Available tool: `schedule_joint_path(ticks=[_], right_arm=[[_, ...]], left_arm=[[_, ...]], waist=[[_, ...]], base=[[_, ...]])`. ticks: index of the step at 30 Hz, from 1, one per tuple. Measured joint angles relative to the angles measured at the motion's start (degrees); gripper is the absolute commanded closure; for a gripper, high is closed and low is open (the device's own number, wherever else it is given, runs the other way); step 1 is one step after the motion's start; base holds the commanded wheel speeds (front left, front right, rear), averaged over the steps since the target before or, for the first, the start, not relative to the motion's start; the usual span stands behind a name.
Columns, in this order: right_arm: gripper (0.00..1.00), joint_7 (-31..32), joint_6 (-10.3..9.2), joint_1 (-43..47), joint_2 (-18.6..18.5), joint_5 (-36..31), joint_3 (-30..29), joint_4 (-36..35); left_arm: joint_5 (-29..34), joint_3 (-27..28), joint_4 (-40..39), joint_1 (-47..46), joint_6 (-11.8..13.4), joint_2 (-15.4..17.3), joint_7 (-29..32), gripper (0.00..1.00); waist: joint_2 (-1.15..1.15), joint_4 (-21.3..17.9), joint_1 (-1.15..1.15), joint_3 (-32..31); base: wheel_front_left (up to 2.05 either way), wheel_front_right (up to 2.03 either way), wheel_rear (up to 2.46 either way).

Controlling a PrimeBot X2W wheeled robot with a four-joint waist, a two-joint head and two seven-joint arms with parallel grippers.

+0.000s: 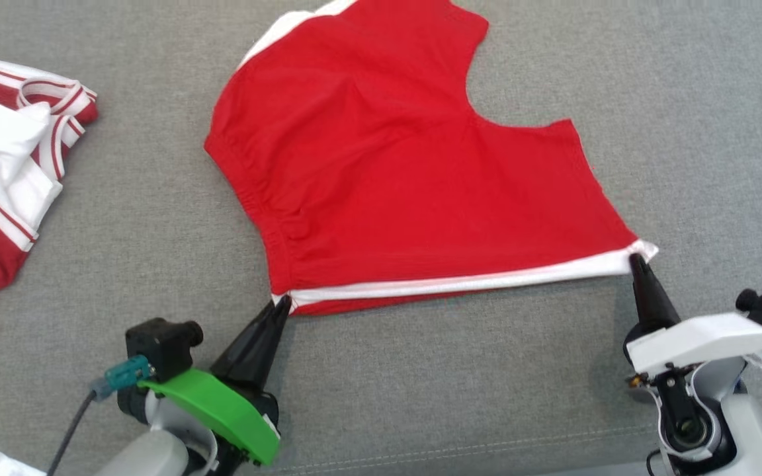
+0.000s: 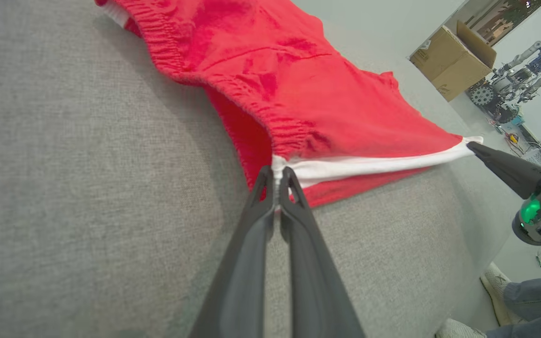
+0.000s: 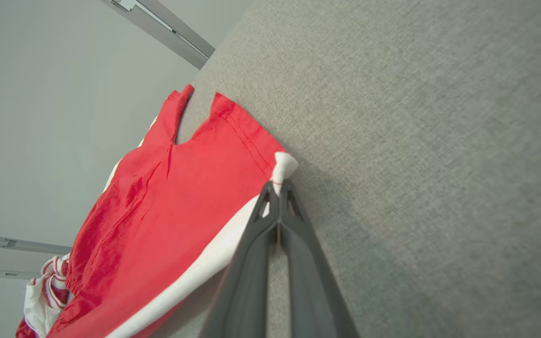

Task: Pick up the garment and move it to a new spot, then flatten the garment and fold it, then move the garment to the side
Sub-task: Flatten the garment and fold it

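The garment [image 1: 4, 165], a red jersey with white-and-red striped trim and a white panel, lies bunched at the far left; its trim [image 3: 45, 291] also peeks into the right wrist view. Its lettering is hidden. In the middle, a second red piece [image 1: 407, 172] with an elastic waist and a white band is stretched flat between my grippers. My left gripper [image 1: 282, 305] is shut on the near left corner [image 2: 276, 176] of that red piece. The right gripper [image 1: 634, 258] is shut on its white near right corner [image 3: 279, 185].
Everything rests on a grey fabric surface [image 1: 123, 231]. Off its right edge, the left wrist view shows a cardboard box [image 2: 453, 61], another robot [image 2: 510, 84] and a person's shoe [image 2: 496, 281] on the floor.
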Motion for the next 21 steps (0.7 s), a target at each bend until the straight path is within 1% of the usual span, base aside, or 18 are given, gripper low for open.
schedule_joint_path(ticks=[3, 7, 10, 13, 16, 21], right_arm=[[1.00, -0.23, -0.02, 3.04, -0.03, -0.58, 0.20, 1.57], [1.00, -1.13, -0.41, 5.44, -0.83, -2.66, 0.12, 2.75], [1.00, -1.32, -0.44, 5.88, -0.93, -3.77, 0.92, 3.20], [1.00, -1.65, -0.44, 5.92, -1.99, -5.82, 1.67, 4.33], [1.00, -1.65, -0.44, 5.96, -2.91, -7.68, 2.68, 5.25], [1.00, -1.91, -0.46, 6.03, -2.72, -8.17, 3.75, 5.63]], left_arm=[[0.75, -1.33, 1.81, 2.03, 0.14, -1.11, -0.42, 1.00], [0.54, -1.78, 3.88, 5.00, 0.14, -2.64, -0.42, 1.00], [0.55, -1.04, 5.46, 5.95, 0.14, -2.66, -0.43, 1.00], [0.55, -0.14, 6.87, 5.97, 0.03, -2.85, -0.46, 1.00], [0.68, 0.21, 8.15, 5.96, -0.93, -3.00, -0.47, 1.00], [1.30, 0.48, 9.66, 5.89, -2.48, -3.39, -0.47, 0.99]], waist=[[0.00, 1.11, 0.00, -1.42], [0.00, 2.70, 0.00, -2.92], [0.00, 3.53, 0.00, -4.00], [0.00, 4.06, 0.00, -4.81], [0.00, 4.33, 0.00, -5.40], [0.00, 4.28, 0.00, -5.92]], base=[[0.00, 0.00, 0.00], [0.00, 0.00, 0.00], [0.00, 0.00, 0.00], [0.00, 0.00, 0.00], [0.00, 0.00, 0.00], [0.00, 0.00, 0.00]])
